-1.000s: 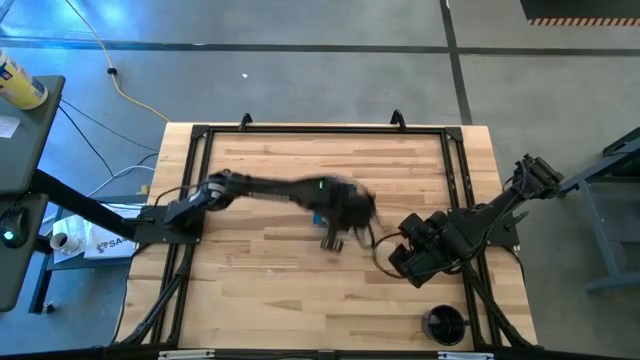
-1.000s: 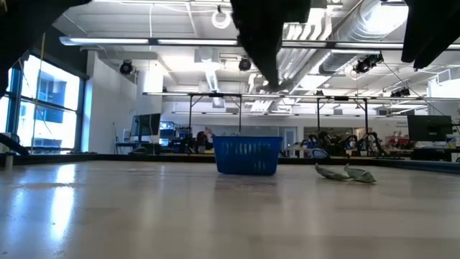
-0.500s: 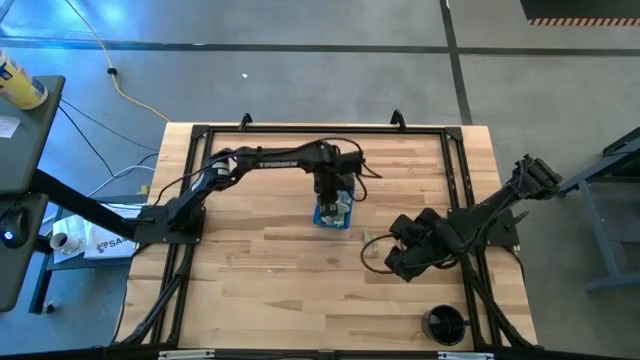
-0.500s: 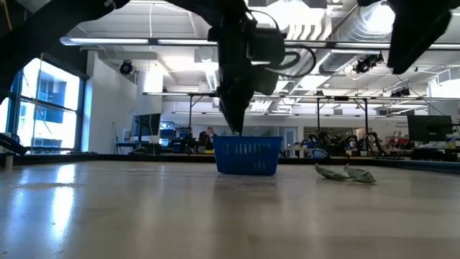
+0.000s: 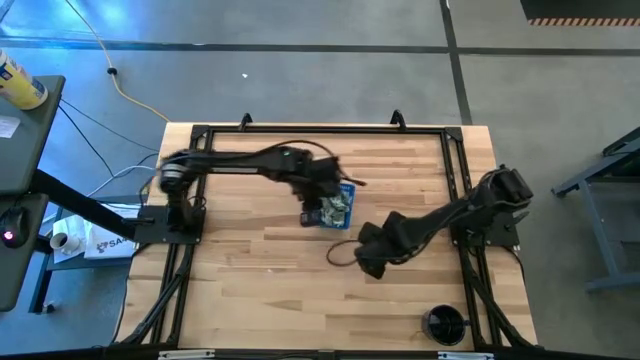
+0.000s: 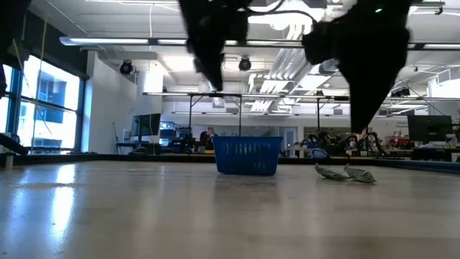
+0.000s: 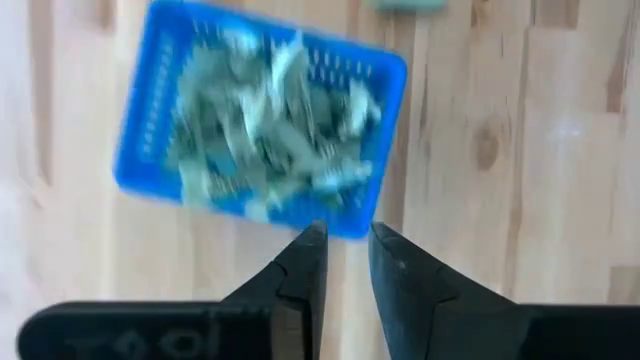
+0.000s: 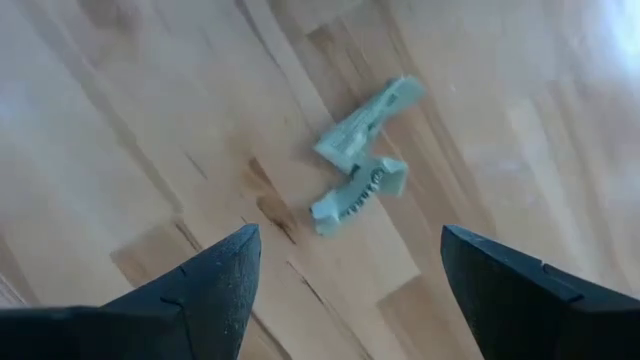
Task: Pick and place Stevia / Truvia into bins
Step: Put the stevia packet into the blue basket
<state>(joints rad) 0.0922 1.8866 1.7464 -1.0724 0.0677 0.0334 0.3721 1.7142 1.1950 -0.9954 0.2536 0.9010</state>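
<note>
The blue bin (image 5: pixel 344 202) stands on the table's middle, filled with crumpled pale green and white sachets (image 7: pixel 272 120); the low view shows its ribbed wall (image 6: pixel 246 156). My left gripper (image 7: pixel 347 242) hovers above the bin's left edge (image 5: pixel 316 204), its fingers a narrow gap apart and holding nothing. Two more sachets (image 8: pixel 360 150) lie flat on the wood to the bin's right (image 6: pixel 346 173). My right gripper (image 8: pixel 345 245) hangs wide open over them, near the table's middle (image 5: pixel 364 256), touching nothing.
A round black cup (image 5: pixel 443 323) stands at the table's near right corner. Black frame rails (image 5: pixel 320 130) run along the table's edges. Bare wood lies on the near left part (image 5: pixel 250 290). The room behind shows desks and lamps.
My left gripper swung from the table's middle to above the bin, then drew back toward the table's left. My right gripper moved toward the table's left, over the two loose sachets, and came lower in the low view. The bin and those sachets stayed in place.
</note>
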